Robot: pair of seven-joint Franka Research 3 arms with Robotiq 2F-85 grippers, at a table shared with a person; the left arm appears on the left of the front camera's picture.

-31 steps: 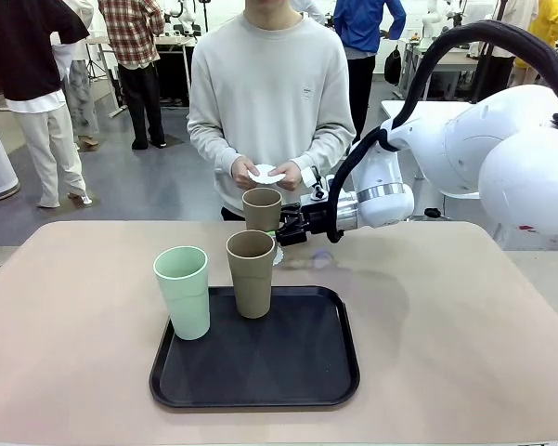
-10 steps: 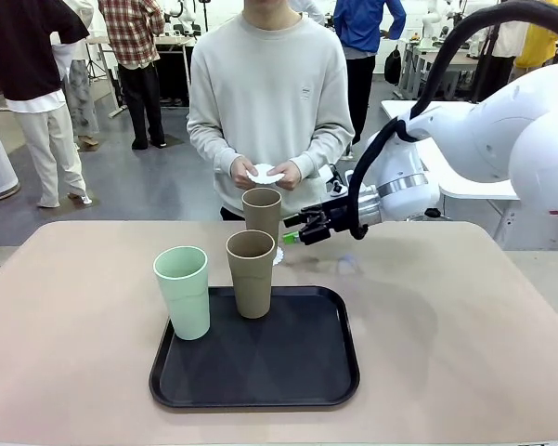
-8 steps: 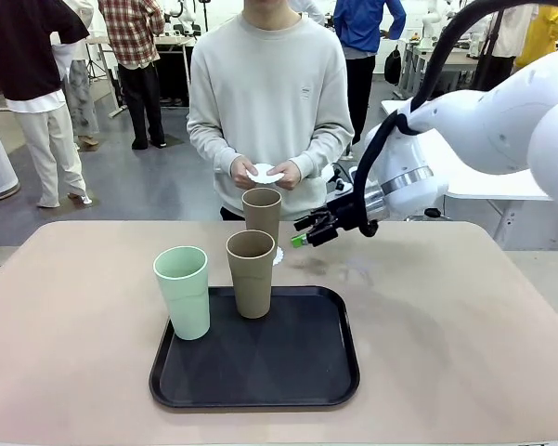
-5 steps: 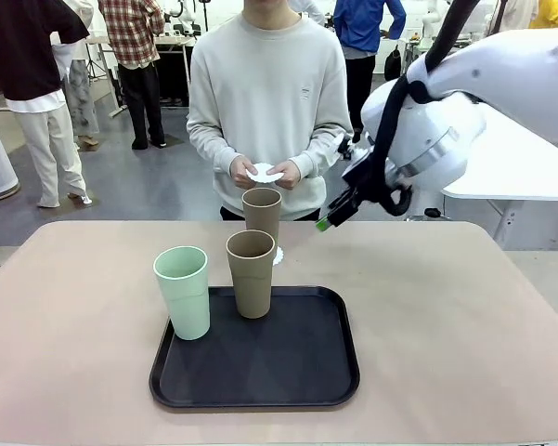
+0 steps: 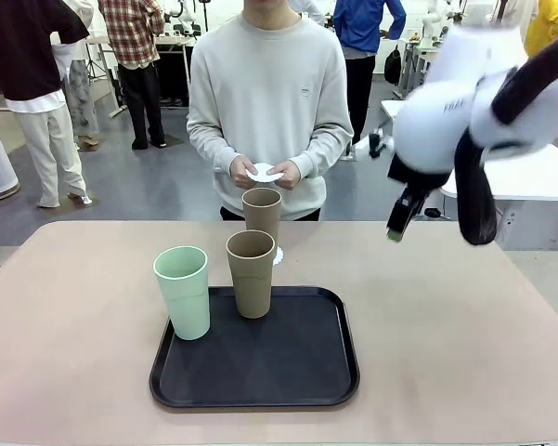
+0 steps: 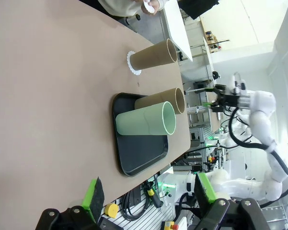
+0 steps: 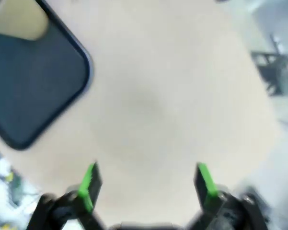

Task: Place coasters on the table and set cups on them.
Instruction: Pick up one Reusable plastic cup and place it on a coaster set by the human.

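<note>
One brown cup (image 5: pixel 262 214) stands on a white coaster (image 5: pixel 278 256) on the beige table (image 5: pixel 446 316), just beyond the black tray (image 5: pixel 297 372). A second brown cup (image 5: pixel 251 272) and the mint cup (image 5: pixel 182 291) stand on the tray. The person's hands hold more white coasters (image 5: pixel 266 173) at waist height. My right gripper (image 5: pixel 396 221) hangs above the table's right side, pointing down, open and empty (image 7: pixel 146 184). My left gripper (image 6: pixel 148 191) is open and empty, looking along the table at the three cups (image 6: pixel 153 54) from a distance.
The person stands at the far edge, behind the cups. In the blurred right wrist view, a corner of the tray (image 7: pixel 38 86) lies left of bare tabletop (image 7: pixel 158 96). A white table (image 5: pixel 529 181) stands behind my right arm.
My right gripper has drawn back from the far brown cup, risen and swung to the right. That cup stays on its coaster. The person's hands have not moved.
</note>
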